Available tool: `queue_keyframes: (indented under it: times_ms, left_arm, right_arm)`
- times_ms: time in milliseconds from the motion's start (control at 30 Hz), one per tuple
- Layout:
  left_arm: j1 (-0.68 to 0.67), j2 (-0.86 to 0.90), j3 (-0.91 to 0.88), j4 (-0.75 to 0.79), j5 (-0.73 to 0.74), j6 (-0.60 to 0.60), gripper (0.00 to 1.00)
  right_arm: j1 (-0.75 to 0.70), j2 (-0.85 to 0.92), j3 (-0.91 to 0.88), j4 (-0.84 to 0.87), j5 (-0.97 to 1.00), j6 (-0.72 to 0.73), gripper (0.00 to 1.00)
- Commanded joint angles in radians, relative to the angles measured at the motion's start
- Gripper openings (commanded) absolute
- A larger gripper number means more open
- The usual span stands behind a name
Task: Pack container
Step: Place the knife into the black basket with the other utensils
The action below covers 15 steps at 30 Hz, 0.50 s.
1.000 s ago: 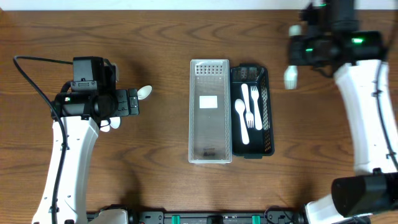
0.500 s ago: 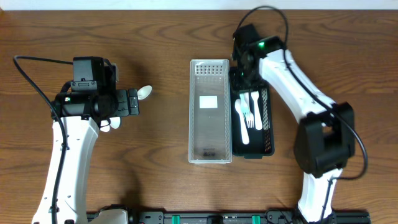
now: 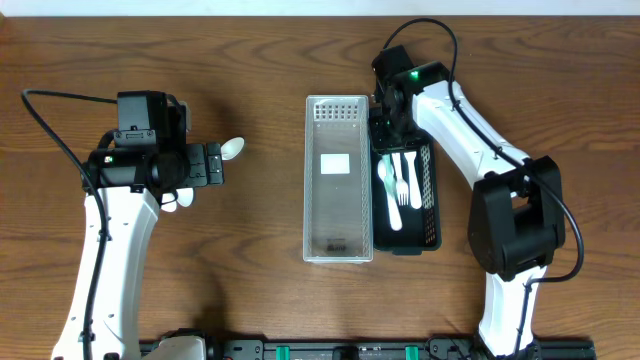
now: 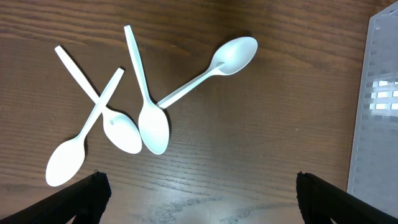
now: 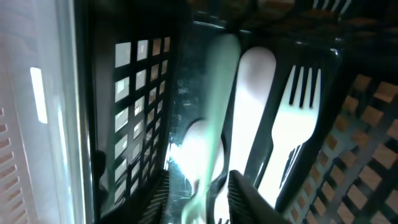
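Left pincer [image 4: 202, 196] gapes wide, empty, by the white spoons [image 4: 140, 118] near the left edge of the surface [image 3: 60, 60]. Right pincer [image 5: 202, 190] sits in the black basket [image 3: 433, 200] (whether it grips anything, I cannot tell).

A see-through box [image 3: 338, 252] sits in the middle of the brown wood table [image 3: 250, 290]. A black basket [image 3: 433, 205] touches its right side, with two white forks [image 3: 411, 170] and a white spoon [image 3: 387, 176] lying inside. The right hand [image 3: 392, 120] is down at the far end of the black basket, and well off to the left the left hand [image 3: 214, 164] is just beside a loose spoon [image 3: 232, 148] on the table.
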Motion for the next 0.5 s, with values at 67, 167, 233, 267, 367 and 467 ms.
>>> queue_keyframes:
  times_ms: [67, 167, 233, 267, 367, 467]
  left_arm:
    - [0.005, 0.004, 0.011, -0.003, 0.003, 0.006, 0.98]
    - [0.005, -0.002, 0.011, -0.01, 0.003, 0.006, 0.98]
    - [0.001, -0.016, 0.014, -0.014, 0.003, 0.022, 0.98]
    - [-0.005, -0.025, 0.022, -0.019, 0.002, 0.034, 0.98]
    - [-0.039, -0.042, 0.074, -0.05, 0.002, 0.06, 0.98]
    - [-0.076, -0.026, 0.155, -0.105, -0.006, 0.124, 0.98]
  right_arm:
    - [-0.002, -0.022, 0.031, -0.002, 0.01, -0.013, 0.4]
    - [-0.022, -0.053, 0.077, -0.01, 0.022, -0.05, 0.41]
    - [-0.043, -0.088, 0.131, -0.029, 0.064, -0.063, 0.43]
    - [-0.053, -0.107, 0.158, -0.038, 0.081, -0.077, 0.45]
    - [-0.098, -0.177, 0.259, -0.068, 0.127, -0.111, 0.64]
    - [-0.161, -0.256, 0.338, -0.095, 0.138, -0.121, 0.75]
